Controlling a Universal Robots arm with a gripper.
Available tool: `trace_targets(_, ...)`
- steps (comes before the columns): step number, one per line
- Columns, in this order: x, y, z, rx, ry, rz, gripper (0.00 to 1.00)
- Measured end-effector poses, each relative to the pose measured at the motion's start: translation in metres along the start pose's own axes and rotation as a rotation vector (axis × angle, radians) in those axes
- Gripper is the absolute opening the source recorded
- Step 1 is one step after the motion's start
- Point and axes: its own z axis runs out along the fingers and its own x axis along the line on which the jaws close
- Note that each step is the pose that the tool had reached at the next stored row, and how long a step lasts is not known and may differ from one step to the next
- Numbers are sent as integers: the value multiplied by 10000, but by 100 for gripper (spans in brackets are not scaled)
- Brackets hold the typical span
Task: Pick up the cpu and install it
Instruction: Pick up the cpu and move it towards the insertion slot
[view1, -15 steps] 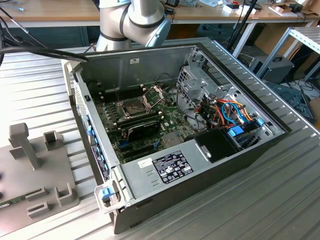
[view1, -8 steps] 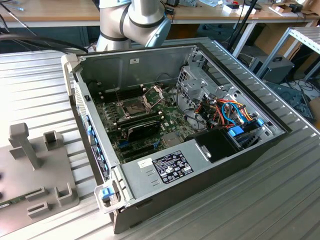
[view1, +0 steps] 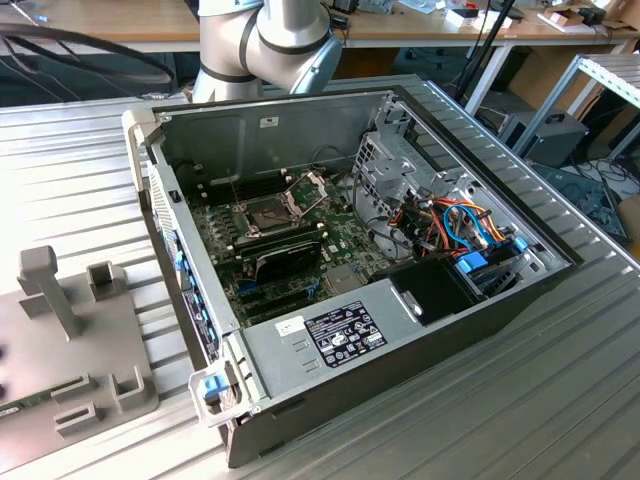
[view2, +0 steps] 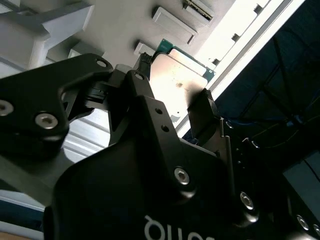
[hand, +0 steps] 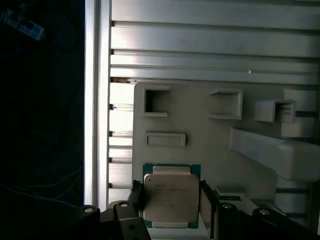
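The cpu (hand: 171, 199) is a small square chip with a silver-grey metal top on a green base. It is held above a grey fixture plate (hand: 200, 125). In both wrist views my gripper (hand: 170, 194) straddles it, one black finger (hand: 137, 194) against each of two opposite edges, shut on the chip. The second wrist view shows the cpu (view2: 176, 85) between the same fingertips (view2: 206, 102) of the gripper (view2: 175, 80). In the exterior view the open computer case (view1: 400, 330) holds the green motherboard (view1: 345, 240), whose square socket (view1: 268, 212) has its hinged plate raised.
The grey fixture plate (view1: 60, 360) with raised blocks and slots lies at the exterior view's left, beside the case. The arm's base (view1: 265, 45) stands behind the case. A long black card (view1: 285, 260) lies below the socket. Drive cages and coloured cables (view1: 450, 225) crowd the case's right side.
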Motion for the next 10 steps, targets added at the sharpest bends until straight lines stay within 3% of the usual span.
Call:
trace_targets(4,0,-3,-64,0,0,0,55)
trace_targets(10,0,-3,-79,0,0,0,55)
